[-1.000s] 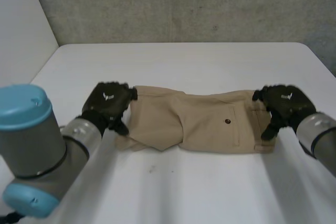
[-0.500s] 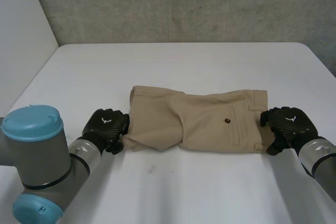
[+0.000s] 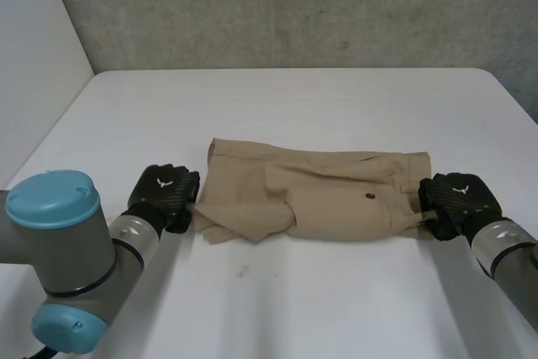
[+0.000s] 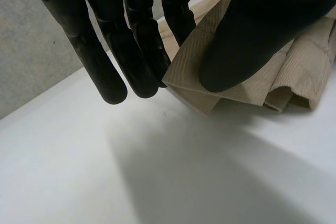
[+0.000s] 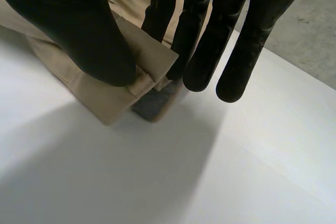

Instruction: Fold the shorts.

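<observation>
Shorts point(image 3: 328, 212), tan and rumpled, dark button point(image 3: 369, 197) on top layer.

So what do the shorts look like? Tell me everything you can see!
The shorts are tan woven cloth with a small dark button, lying crosswise and rumpled on the white table, folded into a long band. The left hand pinches the near corner at one end, the right hand the near corner at the other.
</observation>
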Motion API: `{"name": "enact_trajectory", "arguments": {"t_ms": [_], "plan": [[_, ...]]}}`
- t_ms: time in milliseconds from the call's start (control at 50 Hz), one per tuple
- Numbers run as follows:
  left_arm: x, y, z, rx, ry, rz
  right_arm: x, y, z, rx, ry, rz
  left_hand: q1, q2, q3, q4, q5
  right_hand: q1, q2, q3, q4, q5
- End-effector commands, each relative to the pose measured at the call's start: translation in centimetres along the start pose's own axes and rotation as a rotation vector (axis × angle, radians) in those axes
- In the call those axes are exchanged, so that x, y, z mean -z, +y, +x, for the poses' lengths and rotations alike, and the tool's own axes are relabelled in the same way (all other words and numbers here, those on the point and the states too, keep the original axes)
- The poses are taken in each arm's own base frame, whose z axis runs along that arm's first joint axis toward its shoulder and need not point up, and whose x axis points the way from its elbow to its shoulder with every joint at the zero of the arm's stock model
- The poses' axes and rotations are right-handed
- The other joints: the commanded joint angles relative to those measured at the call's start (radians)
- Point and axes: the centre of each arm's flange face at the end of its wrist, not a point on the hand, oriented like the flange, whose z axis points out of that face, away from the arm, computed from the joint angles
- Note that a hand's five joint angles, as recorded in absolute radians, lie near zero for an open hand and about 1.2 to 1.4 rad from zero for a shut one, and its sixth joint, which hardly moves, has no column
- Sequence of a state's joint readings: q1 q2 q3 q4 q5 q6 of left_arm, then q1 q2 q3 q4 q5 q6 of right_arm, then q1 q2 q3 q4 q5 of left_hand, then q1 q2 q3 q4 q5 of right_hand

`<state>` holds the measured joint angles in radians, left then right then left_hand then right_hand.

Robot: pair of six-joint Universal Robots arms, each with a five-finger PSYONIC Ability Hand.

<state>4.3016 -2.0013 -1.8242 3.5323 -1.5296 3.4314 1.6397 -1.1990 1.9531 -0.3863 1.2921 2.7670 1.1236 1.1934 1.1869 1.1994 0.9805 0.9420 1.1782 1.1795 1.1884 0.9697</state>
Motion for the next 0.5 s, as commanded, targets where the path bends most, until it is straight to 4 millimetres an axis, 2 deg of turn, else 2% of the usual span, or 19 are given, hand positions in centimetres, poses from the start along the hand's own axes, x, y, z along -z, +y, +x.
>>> {"name": "enact_trajectory", "arguments": {"t_ms": [20, 260, 300, 320, 360, 460, 500], "plan": [[0.0, 0.6, -0.4, 0.004, -0.009, -0.023, -0.3, 0.3, 0.5, 0.011, 0.036, -0.023, 0.273, 0.203, 0.209, 0.197, 0.241, 0.454, 0.218, 0.217, 0.208, 0.252], [0.8, 1.1, 0.1, -0.089, 0.008, -0.043, -0.1, 0.4, 0.2, 0.038, 0.027, -0.029, 0.238, 0.168, 0.175, 0.162, 0.207, 0.454, 0.218, 0.217, 0.208, 0.252], [0.9, 1.0, 0.1, -0.094, 0.008, -0.044, 0.0, 0.4, 0.2, 0.038, 0.025, -0.030, 0.121, 0.051, 0.058, 0.045, 0.090, 0.454, 0.218, 0.217, 0.208, 0.252], [1.1, 0.9, 0.1, -0.094, 0.010, -0.045, 0.0, 0.4, 0.2, 0.040, 0.026, -0.029, -0.098, -0.167, -0.161, -0.173, -0.129, 0.454, 0.218, 0.217, 0.208, 0.252], [1.6, 0.8, 0.1, -0.094, 0.010, -0.045, 0.0, 0.5, 0.3, 0.040, 0.031, -0.032, -0.331, -0.400, -0.394, -0.406, -0.362, 0.454, 0.218, 0.217, 0.208, 0.252], [3.1, -0.8, -0.2, -0.087, 0.002, -0.003, -0.1, 0.1, 0.8, 0.046, 0.048, -0.028, -0.510, -0.580, -0.574, -0.586, -0.542, 0.454, 0.218, 0.217, 0.208, 0.252], [3.9, -1.8, -0.3, -0.087, -0.002, 0.022, -0.1, 0.3, 1.3, 0.038, 0.061, -0.043, -0.648, -0.718, -0.712, -0.724, -0.680, 0.454, 0.218, 0.217, 0.208, 0.252]]}}
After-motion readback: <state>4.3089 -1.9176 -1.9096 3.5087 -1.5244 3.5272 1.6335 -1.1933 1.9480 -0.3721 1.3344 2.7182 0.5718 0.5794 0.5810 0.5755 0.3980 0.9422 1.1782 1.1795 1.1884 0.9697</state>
